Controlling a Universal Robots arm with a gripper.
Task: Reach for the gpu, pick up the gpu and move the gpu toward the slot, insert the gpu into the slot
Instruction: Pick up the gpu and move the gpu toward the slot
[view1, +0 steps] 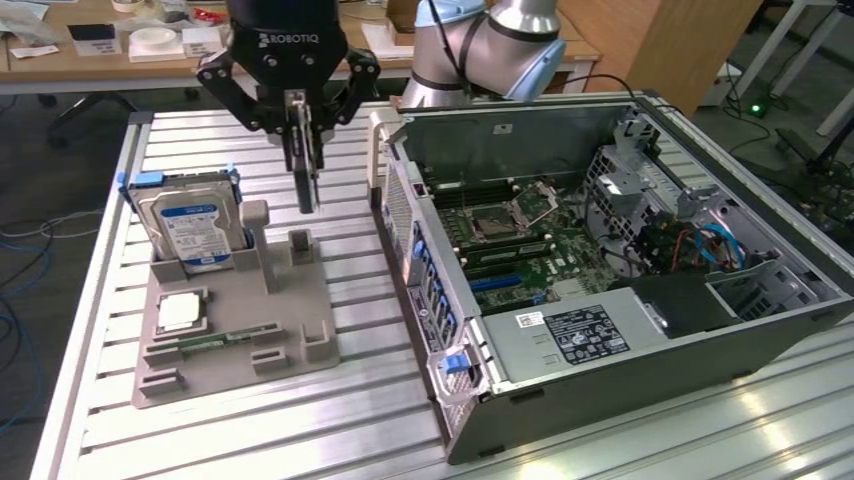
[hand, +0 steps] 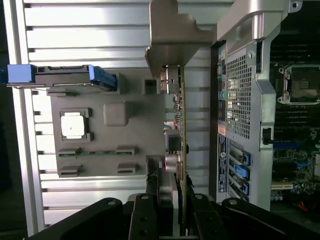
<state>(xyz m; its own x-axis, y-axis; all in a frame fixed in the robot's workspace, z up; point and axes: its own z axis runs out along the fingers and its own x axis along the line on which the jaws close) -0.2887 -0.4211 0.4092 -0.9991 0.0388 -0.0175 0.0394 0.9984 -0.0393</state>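
My gripper (view1: 304, 122) hangs over the grey fixture, shut on the gpu (view1: 308, 172). From the exterior view the card is a thin dark blade seen edgewise, hanging straight down from the fingers clear above the fixture. In the wrist view the gpu (hand: 180, 125) runs away from my gripper (hand: 177, 212), with its pale metal bracket (hand: 172, 35) at the far end. The slot (view1: 503, 284) appears as a blue strip on the green motherboard inside the open computer case, toward the exterior view's right of the card.
A grey fixture (view1: 227, 320) on the slatted metal table holds a silver hard drive (view1: 191, 225), a square processor chip (view1: 180, 312) and a narrow memory stick (view1: 214, 340). The case's rear wall (view1: 400, 220) stands between card and motherboard. The silver processor socket (view1: 514, 212) sits above the slot.
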